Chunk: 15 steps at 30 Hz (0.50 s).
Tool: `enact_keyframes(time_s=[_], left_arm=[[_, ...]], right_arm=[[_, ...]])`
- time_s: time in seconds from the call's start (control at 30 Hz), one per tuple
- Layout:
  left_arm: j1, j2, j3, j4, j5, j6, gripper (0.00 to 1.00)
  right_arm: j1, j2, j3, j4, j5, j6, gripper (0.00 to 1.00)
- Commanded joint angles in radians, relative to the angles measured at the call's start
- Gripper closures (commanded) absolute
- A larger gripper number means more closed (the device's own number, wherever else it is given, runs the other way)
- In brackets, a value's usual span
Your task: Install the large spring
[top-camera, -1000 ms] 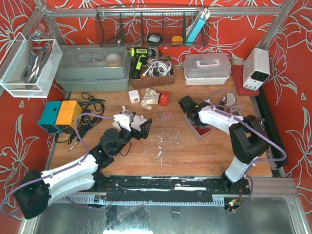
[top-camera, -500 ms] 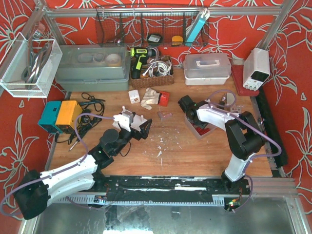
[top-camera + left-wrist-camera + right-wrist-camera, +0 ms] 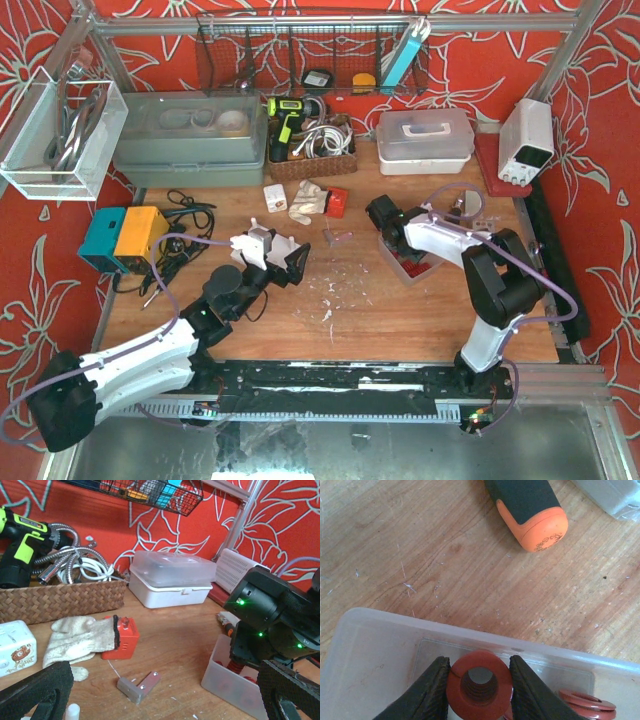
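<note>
The right claw (image 3: pixel 479 680) is clamped on the red spring (image 3: pixel 479 662): its 2 dark fingers (image 3: pixel 432 690) press against opposite sides of the coil. The wrist view looks straight down the spring's open end. The spring sits inside the outline of a clear plastic tray (image 3: pixel 385 645), close to the tray's far wall. Whether its lower end touches the tray floor cannot be told. Another red spring lies in the tray just to the right of the claw. Beyond the tray, an orange and black screwdriver handle (image 3: pixel 530 510) rests on the bare wooden worktop (image 3: pixel 420 555).

From above, the right claw (image 3: pixel 385 215) reaches over the far-left end of the tray (image 3: pixel 412 268), right of the worktop's centre.

The left claw (image 3: pixel 285 262) hovers near the middle of the worktop with its 2 fingers (image 3: pixel 35 690) spread wide apart and nothing between them. Its camera faces the right arm (image 3: pixel 270 615), which shows green lights. A small grey metal bracket (image 3: pixel 139 684) lies on the wood ahead of it. Behind that a red block (image 3: pixel 122 637) touches a pale work glove (image 3: pixel 75 637). Further back stand a wicker basket (image 3: pixel 60 600) and a white lidded box (image 3: pixel 172 577).
</note>
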State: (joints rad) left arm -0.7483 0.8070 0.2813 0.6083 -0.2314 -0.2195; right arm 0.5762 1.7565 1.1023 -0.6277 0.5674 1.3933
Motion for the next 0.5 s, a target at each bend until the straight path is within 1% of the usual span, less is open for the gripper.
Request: enact_keyframes(time_s=[0.0, 0.13, 0.2, 0.37, 0.47], left_arm=[[-0.009, -0.015, 0.002, 0.001, -0.034, 0.012, 0.00], [-0.010, -0.014, 0.002, -0.002, -0.048, 0.005, 0.00], [-0.010, -0.011, 0.003, -0.007, -0.063, 0.000, 0.00], [-0.010, -0.013, 0.013, -0.021, -0.091, 0.001, 0.00], [-0.011, -0.024, 0.016, -0.026, -0.077, -0.008, 0.00]], right_arm=[[-0.006, -0.037, -0.022, -0.002, 0.014, 0.002, 0.82], [-0.007, -0.089, -0.038, 0.020, -0.005, -0.047, 0.88], [-0.006, -0.119, -0.051, 0.039, -0.010, -0.080, 0.90], [-0.008, -0.232, -0.110, 0.096, -0.034, -0.219, 1.00], [-0.008, -0.337, -0.160, 0.155, -0.065, -0.302, 1.00]])
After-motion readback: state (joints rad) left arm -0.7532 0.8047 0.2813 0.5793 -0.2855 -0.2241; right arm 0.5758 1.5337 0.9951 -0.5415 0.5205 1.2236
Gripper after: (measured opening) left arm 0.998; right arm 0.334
